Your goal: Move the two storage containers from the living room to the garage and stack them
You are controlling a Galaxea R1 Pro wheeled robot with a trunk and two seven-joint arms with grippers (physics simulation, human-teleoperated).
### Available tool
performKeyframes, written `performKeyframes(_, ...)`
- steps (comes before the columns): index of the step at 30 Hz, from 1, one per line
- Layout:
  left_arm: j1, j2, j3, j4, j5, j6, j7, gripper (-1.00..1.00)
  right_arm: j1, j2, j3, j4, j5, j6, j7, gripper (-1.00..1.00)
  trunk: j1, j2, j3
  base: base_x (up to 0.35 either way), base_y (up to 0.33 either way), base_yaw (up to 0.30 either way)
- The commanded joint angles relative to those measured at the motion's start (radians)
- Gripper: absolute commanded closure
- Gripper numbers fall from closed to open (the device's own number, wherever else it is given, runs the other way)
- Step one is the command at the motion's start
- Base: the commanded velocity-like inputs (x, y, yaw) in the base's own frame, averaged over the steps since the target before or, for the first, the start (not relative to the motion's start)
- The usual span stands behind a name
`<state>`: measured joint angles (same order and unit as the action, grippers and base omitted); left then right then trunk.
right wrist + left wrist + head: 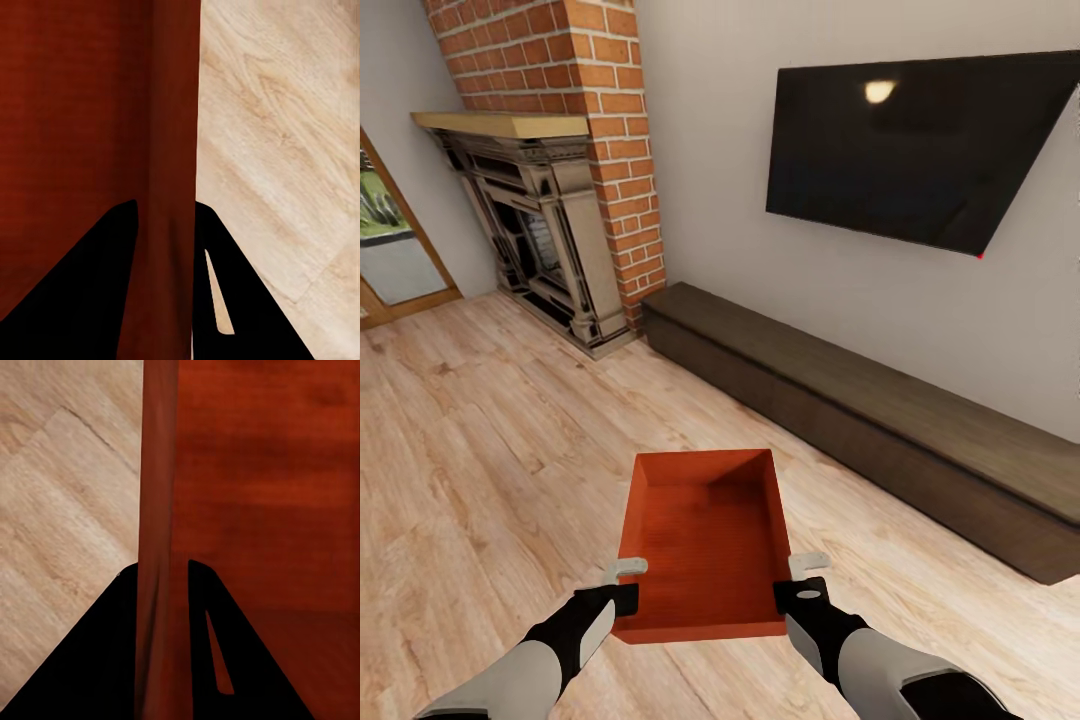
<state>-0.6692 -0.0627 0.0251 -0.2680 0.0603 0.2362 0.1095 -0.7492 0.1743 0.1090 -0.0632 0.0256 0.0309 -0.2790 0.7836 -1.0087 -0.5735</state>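
Note:
In the head view a red-orange storage container (pixel 705 540) sits low in front of me, over the light wood-plank floor of the living room. My left gripper (pixel 627 583) is shut on its left wall and my right gripper (pixel 803 579) is shut on its right wall. The left wrist view has that gripper (pixel 161 574) straddling the thin red wall, with the container's flat bottom (pixel 262 472) on one side. Seen from the right wrist, the other gripper (pixel 166 210) clamps the opposite wall, with the container's inside (pixel 75 112) beside it. The box is off the floor.
A red brick fireplace (pixel 540 230) stands at the far left, and a large black TV (pixel 920 150) hangs on the wall. A long low dark-brown bench (pixel 860 420) runs along that wall to the right. A glazed door (pixel 390 250) is at the left edge. Wood floor (pixel 480 450) spreads to my left.

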Motion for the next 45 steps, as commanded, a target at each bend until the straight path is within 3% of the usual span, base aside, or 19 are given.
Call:
performKeyframes(1, 0.0, 0.001, 0.004, 0.0, -0.01, 0.008, 0.01, 1.0, -0.001, 0.0, 0.006, -0.003, 0.017, 0.003, -0.018, 1.0, -0.004, 0.007, 0.004, 0.0, 0.0, 0.0)
performKeyframes(45, 0.0, 0.002, 0.004, 0.0, -0.01, 0.008, 0.01, 1.0, -0.001, 0.0, 0.003, -0.003, 0.017, 0.001, -0.018, 1.0, -0.173, 0.315, 0.212, 0.0, 0.0, 0.0)
